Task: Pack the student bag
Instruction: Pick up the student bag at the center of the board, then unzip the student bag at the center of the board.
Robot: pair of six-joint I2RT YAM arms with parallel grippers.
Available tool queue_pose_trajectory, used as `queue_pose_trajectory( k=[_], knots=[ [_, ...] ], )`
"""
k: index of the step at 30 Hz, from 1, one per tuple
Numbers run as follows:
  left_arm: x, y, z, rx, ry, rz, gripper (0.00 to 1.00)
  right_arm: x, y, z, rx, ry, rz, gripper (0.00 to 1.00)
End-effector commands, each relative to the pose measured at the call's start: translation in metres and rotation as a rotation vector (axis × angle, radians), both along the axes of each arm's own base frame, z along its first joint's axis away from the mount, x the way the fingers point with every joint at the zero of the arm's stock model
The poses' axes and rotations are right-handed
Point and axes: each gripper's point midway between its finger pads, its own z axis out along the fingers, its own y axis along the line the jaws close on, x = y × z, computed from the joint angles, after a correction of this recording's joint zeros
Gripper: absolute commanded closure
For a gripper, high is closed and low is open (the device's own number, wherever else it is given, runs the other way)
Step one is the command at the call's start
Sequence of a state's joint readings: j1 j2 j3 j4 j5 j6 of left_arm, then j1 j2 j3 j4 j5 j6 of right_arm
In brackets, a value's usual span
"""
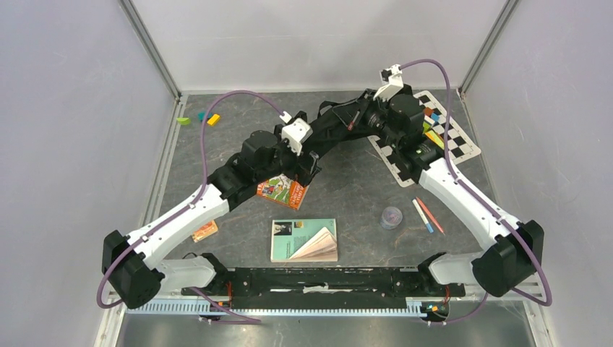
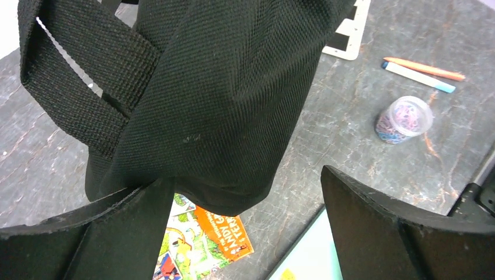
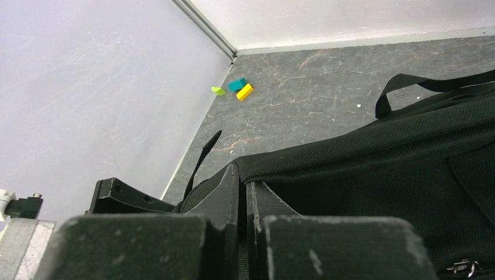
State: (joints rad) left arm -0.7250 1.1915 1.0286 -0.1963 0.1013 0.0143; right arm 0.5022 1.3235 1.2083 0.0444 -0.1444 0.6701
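Right end effector (image 3: 242, 178) is closed, its fingertips pinching the upper edge of the student bag (image 3: 379, 169), with a strap trailing past them. The bag sits toward the far middle of the bench (image 1: 347, 191), between the two arms. Its lower fabric hangs between the wide-open fingers of the left end effector (image 2: 245, 175), which grips nothing. Just under that hanging corner lies a colourful comic booklet (image 2: 201, 239), and nearer the arm bases a teal book (image 1: 303, 240) lies partly open. To the right are a small clear jar of paper clips (image 2: 404, 119), an orange pencil (image 2: 425, 68) and a white, blue-tipped stick (image 2: 417, 77). Green, teal and yellow blocks (image 3: 236, 86) lie in the far left corner.
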Motion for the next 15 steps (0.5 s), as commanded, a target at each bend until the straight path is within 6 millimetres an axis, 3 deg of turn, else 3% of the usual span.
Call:
queue_pose_trajectory(
  k=[1, 5, 7, 12, 15],
  knots=[
    [0.014, 0.006, 0.004, 0.012, -0.068, 0.124, 0.0, -0.019, 0.002, 0.07, 0.141, -0.193, -0.013, 1.0],
    [0.014, 0.008, 0.002, 0.032, -0.082, 0.166, 0.01, -0.026, 0.013, 0.068, 0.161, -0.184, 0.002, 1.0],
    [0.014, 0.007, 0.002, 0.038, -0.084, 0.171, 0.06, -0.029, 0.017, 0.067, 0.168, -0.182, 0.004, 1.0],
    [0.011, 0.001, 0.001, 0.019, -0.075, 0.153, 0.41, -0.036, 0.025, 0.067, 0.178, -0.179, 0.021, 1.0],
    [0.008, 0.0, 0.006, -0.019, -0.069, 0.153, 0.73, -0.044, 0.026, 0.066, 0.176, -0.184, 0.035, 1.0]
  ],
)
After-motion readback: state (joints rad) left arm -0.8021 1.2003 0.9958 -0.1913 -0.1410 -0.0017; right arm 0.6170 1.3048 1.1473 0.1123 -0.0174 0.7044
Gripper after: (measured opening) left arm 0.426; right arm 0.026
